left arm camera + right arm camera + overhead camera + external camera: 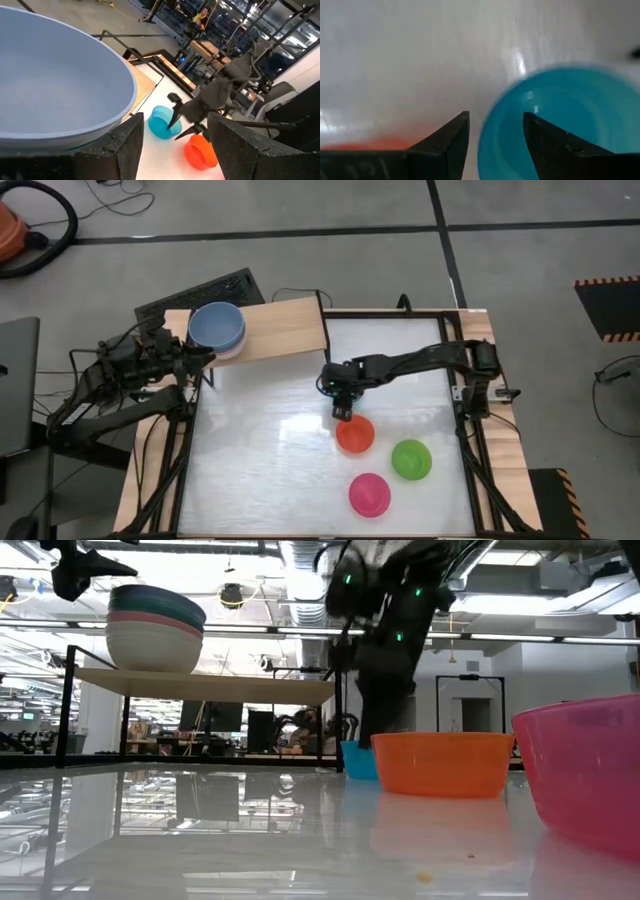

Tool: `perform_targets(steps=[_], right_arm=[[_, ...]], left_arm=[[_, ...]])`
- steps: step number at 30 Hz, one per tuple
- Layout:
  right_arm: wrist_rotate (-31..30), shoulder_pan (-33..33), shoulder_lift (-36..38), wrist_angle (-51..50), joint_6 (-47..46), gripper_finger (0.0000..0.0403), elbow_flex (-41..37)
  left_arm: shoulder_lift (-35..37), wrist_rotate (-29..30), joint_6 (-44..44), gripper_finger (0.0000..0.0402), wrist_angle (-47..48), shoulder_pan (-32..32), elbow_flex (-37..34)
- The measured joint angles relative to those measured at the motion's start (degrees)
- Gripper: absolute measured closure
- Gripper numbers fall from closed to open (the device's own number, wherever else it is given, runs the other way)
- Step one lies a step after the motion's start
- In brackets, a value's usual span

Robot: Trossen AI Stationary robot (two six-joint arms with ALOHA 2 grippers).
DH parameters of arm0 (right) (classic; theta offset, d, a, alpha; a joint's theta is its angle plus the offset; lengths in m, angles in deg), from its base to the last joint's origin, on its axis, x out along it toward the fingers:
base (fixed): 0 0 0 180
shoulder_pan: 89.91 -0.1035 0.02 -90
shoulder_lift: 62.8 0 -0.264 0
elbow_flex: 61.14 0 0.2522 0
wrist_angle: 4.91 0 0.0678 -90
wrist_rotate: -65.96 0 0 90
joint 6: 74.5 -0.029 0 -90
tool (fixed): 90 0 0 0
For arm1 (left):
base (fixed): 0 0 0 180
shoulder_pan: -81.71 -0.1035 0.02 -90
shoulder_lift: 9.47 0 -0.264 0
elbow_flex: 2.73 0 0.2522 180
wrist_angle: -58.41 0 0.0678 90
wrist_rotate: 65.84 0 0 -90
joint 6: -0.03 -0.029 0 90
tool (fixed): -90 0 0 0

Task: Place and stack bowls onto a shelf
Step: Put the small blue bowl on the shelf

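On the light-wood shelf [285, 328] stands a stack of large bowls [155, 630] with the light blue one [217, 326] on top. My left gripper [175, 120] is open and hovers beside the stack's rim, at its near-left side. The cyan bowl [565, 120] sits upright on the table, mostly hidden under my right arm in the high view. My right gripper [495, 117] is open and points down over its rim. The red bowl [355, 435], lime green bowl [411, 459] and magenta bowl [369, 494] rest on the tabletop nearer the front. My right gripper straddles the cyan bowl's rim [485, 142] from above, one finger [555, 145] inside the bowl and the other [445, 145] outside. Whether either finger touches the wall, I cannot tell. The bowl stands with its base on the table.
The red bowl [440, 762] stands close beside the cyan bowl [358, 760] on its near side. The shelf's right half [300, 320] is bare board. The shelf stands on thin black legs [66, 705]. Wooden rails [490, 330] run along the table's sides.
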Motion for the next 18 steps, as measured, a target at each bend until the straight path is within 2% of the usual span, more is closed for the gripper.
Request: perform_targets(steps=[4,7,9,13,18], right_arm=[[0.0,0.6,-4.0,-1.3,-1.4,0.0197,1.4],[-0.5,0.6,-5.2,-1.9,-2.6,0.0224,1.8],[-1.9,0.5,-5.6,-2.3,-4.3,0.0263,1.9],[-3.4,-0.1,-4.5,-4.3,-8.7,0.0374,1.9],[-3.0,-1.3,-1.5,-8.0,-13.7,0.038,2.7]], left_arm=[[0.0,0.8,-0.7,0.0198,0.0,0.0,0.0],[0.0,1.7,-0.7,0.0198,0.0,0.0,0.0],[0.0,2.2,-0.7,0.0198,0.0,0.0,0.0],[0.0,2.6,-0.6,0.0198,0.0,0.0,0.0],[0.0,2.6,-0.2,0.0198,0.3,0.0,0.0]])
